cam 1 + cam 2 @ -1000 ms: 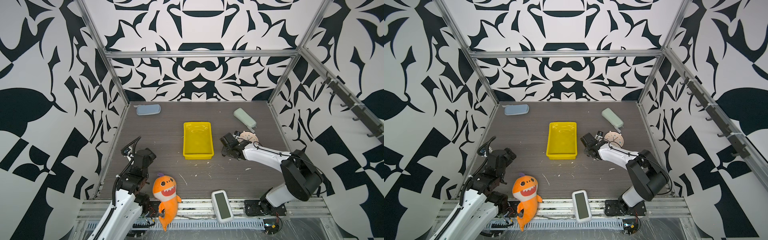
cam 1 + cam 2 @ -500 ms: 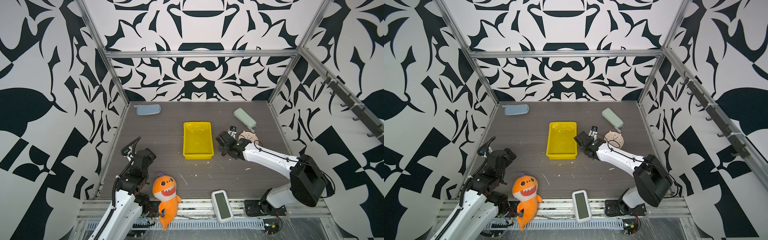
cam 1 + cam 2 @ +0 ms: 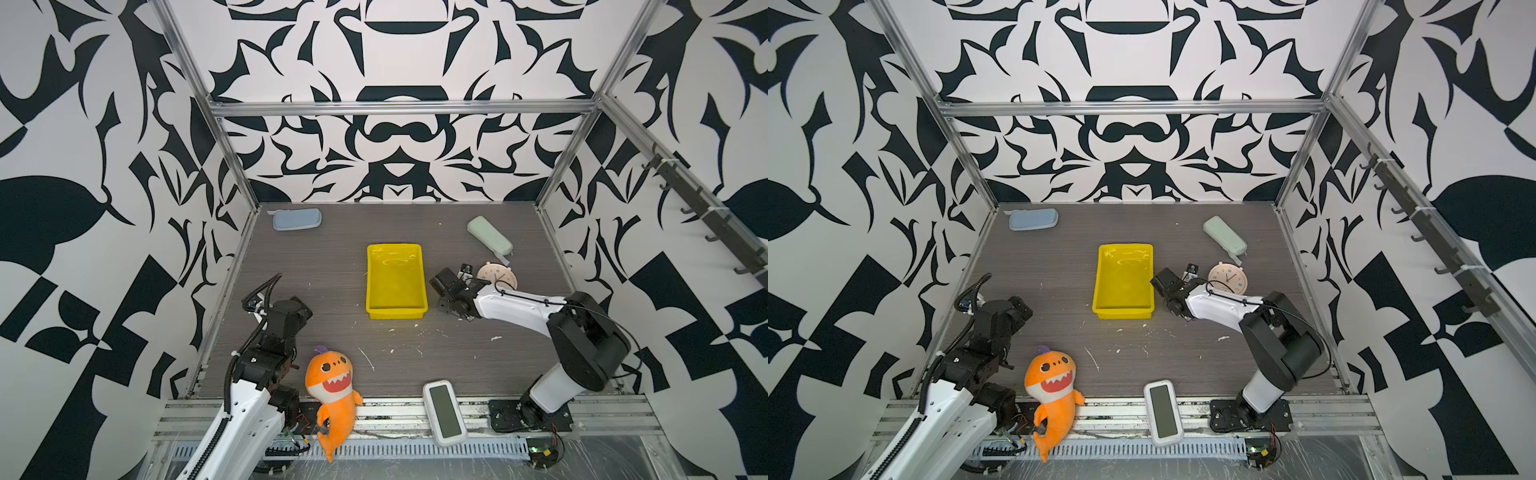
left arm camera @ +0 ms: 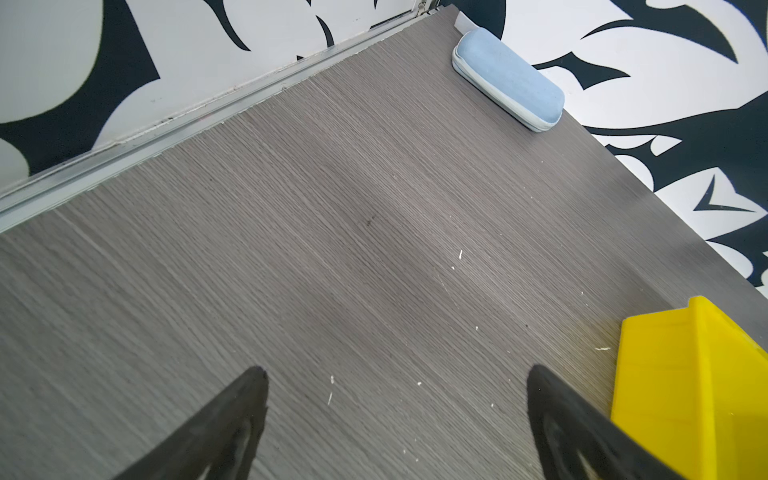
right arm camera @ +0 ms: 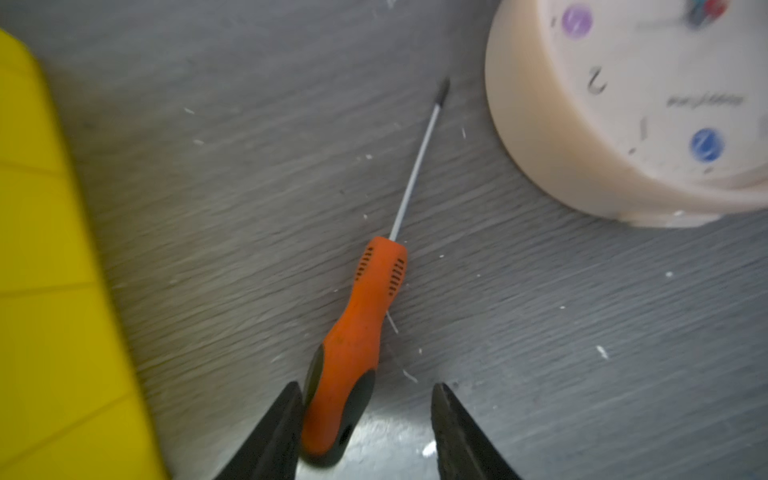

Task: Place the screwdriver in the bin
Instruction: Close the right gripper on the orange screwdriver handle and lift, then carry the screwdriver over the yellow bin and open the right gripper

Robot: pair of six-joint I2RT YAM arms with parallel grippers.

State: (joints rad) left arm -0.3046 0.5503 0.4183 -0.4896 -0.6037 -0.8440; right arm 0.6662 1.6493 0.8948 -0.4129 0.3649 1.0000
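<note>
Nearest us, we see the left gripper (image 4: 397,374), fingers spread above the table (image 4: 332,208). Farther in, the right gripper (image 5: 368,386), fingers spread, straddles the handle of the screwdriver (image 5: 365,316), which lies between the bin (image 5: 50,249) and a clock (image 5: 582,158).

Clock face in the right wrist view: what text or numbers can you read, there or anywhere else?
"2": numeral on the clock face.
Printed line beside it: too blurred to read.
Purple and blue dot marks: blurred.
On the screwdriver and yellow bin: none.
</note>
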